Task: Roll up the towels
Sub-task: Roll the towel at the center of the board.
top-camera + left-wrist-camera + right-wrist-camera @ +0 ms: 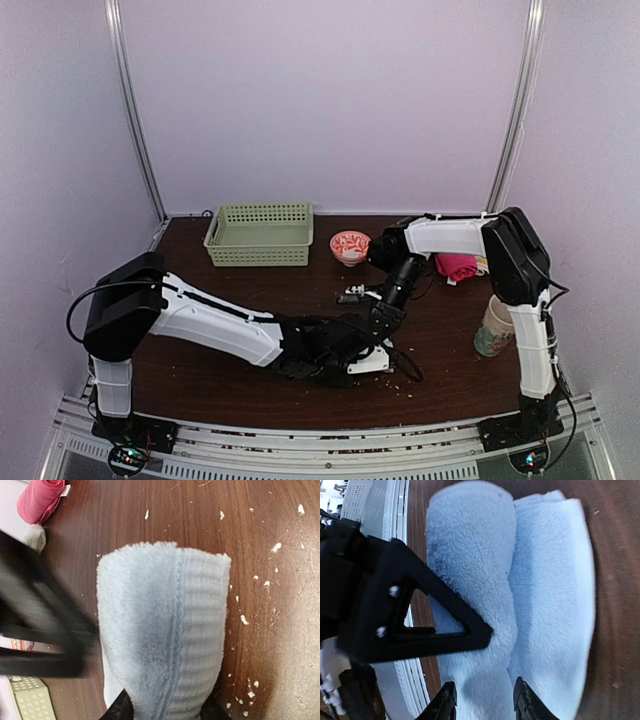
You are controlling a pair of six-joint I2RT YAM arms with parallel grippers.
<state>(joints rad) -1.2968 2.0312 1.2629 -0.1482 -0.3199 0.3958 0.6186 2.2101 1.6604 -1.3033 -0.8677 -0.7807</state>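
Note:
A pale blue towel (160, 620) lies on the brown table near its front edge, partly rolled into a thick roll. My left gripper (167, 710) has a black finger on each side of the roll's near end and pinches it in. From the other side my right gripper (485, 700) stands open astride the rolled part of the pale blue towel (550, 580), whose flat remainder lies to the right of it. The left gripper's triangular finger (420, 625) presses on the roll. In the top view both grippers meet over the towel (372, 362).
A green basket (260, 234) and a small red-patterned bowl (350, 245) stand at the back. A pink rolled cloth (457, 266) lies at the back right and a mug (494, 327) by the right arm's base. White crumbs (275, 547) dot the table.

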